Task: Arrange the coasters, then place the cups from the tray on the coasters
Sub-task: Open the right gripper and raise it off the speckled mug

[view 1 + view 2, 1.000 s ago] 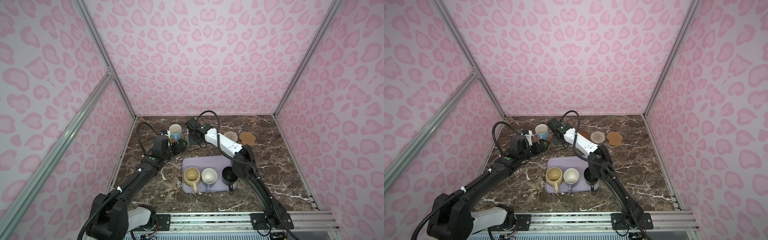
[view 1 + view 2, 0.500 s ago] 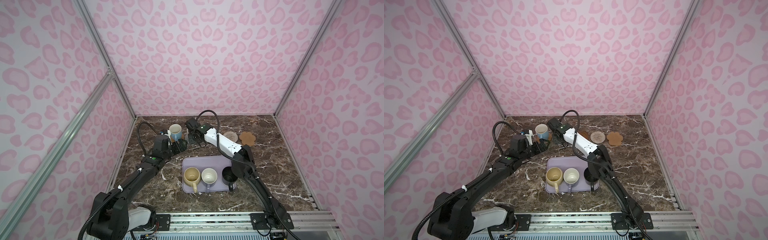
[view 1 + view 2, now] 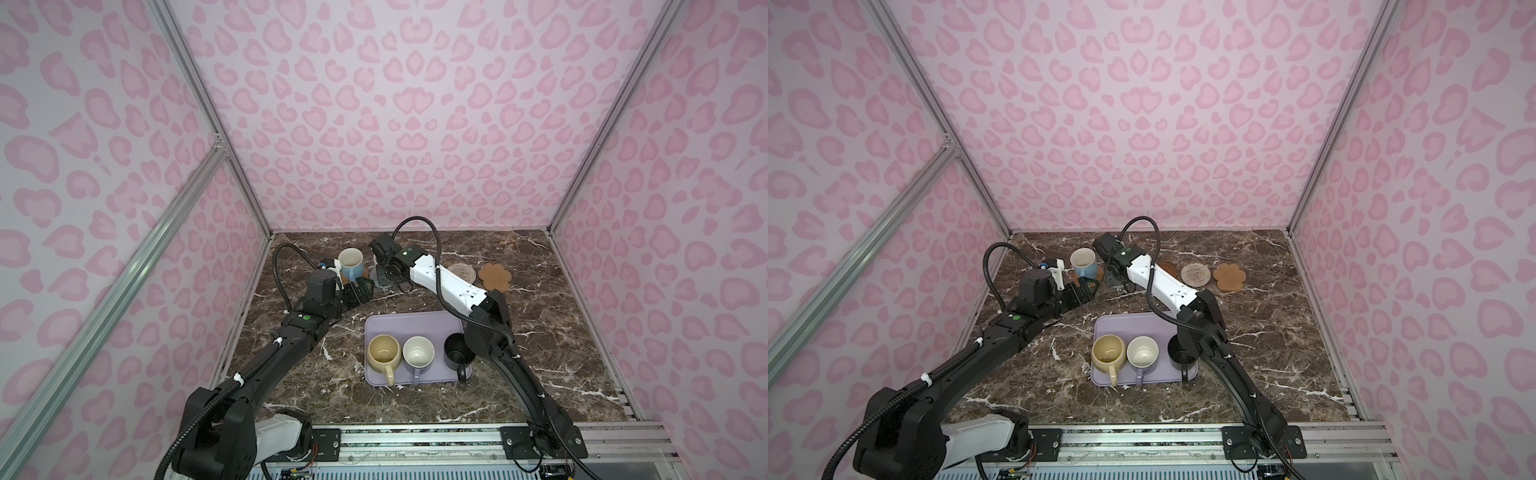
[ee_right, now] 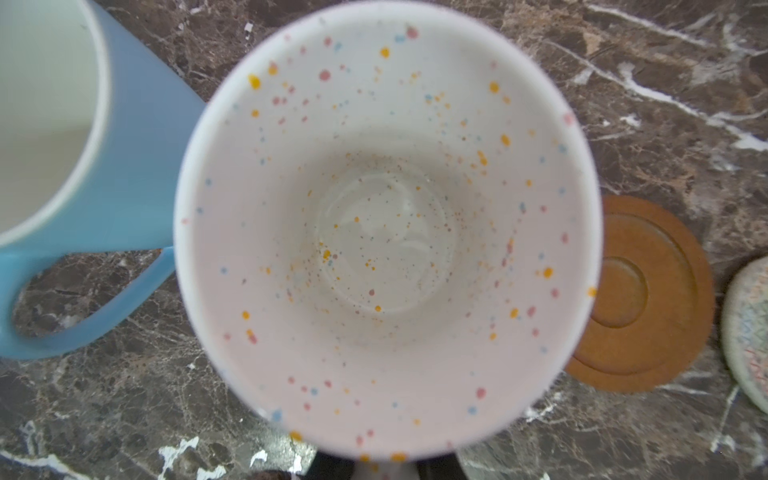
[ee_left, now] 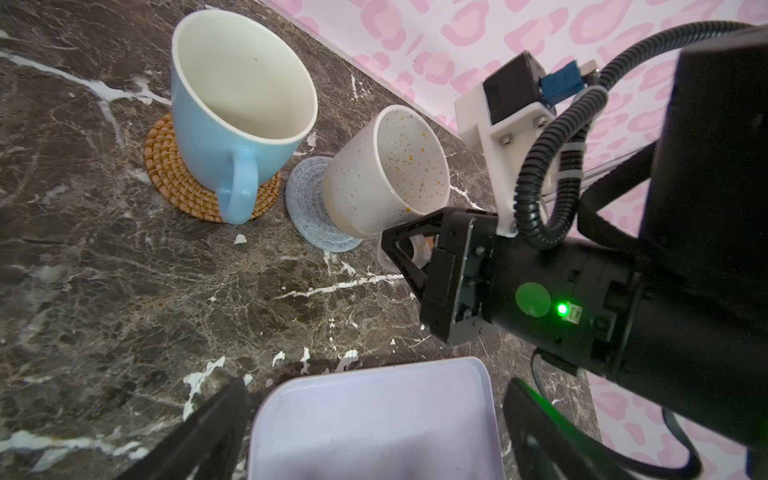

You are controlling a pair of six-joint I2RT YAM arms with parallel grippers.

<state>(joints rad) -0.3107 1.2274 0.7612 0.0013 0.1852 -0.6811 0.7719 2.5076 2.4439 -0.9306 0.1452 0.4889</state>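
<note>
Three mugs (image 3: 384,353) (image 3: 418,352) (image 3: 456,356) sit on the tray (image 3: 407,326), two on coasters (image 5: 166,166) (image 5: 303,208) mid-frame (five coasters in all); the right claw (image 5: 409,245) clamps the speckled mug (image 5: 386,174), the left claw (image 3: 361,293) gapes.

The long black left arm (image 3: 286,349) reaches forward, low down. Its black left gripper (image 3: 360,293) has its two fingers spread wide apart. The right arm (image 3: 446,286), black near the bottom and white farther up, bends at the elbow and reaches across to the left. Its black right gripper (image 5: 409,245) points down and is squeezed tight on the handle of the speckled white cup (image 5: 386,174).
</note>
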